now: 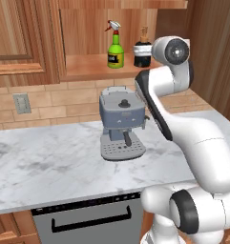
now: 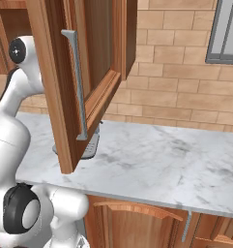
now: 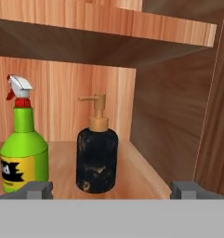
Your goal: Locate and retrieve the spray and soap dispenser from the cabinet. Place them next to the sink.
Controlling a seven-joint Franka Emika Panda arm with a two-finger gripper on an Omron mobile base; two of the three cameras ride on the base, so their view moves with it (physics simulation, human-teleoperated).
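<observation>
The green spray (image 3: pixel 23 151) with its white trigger head stands on the left of the cabinet (image 3: pixel 141 167) shelf. Right beside it is the black soap dispenser (image 3: pixel 97 158) with a bronze pump. My gripper (image 3: pixel 112 190) is open in front of the shelf, its fingertips (image 3: pixel 39 189) spread wide, with the soap dispenser between them but further back and untouched. From the left base view, the spray (image 1: pixel 116 49) and the soap dispenser (image 1: pixel 142 51) stand in the open niche of the cabinet (image 1: pixel 88 66), with my arm raised just to their right. The sink is out of view.
A grey-blue coffee machine (image 1: pixel 121 125) stands on the marble counter (image 1: pixel 49 162) below the niche. A wooden cabinet door (image 2: pixel 84 72) with a grey handle hangs open over the counter beside the arm. A dishwasher (image 1: pixel 88 221) sits under the counter. The niche's right wall (image 3: pixel 178 121) is close to my right fingertip.
</observation>
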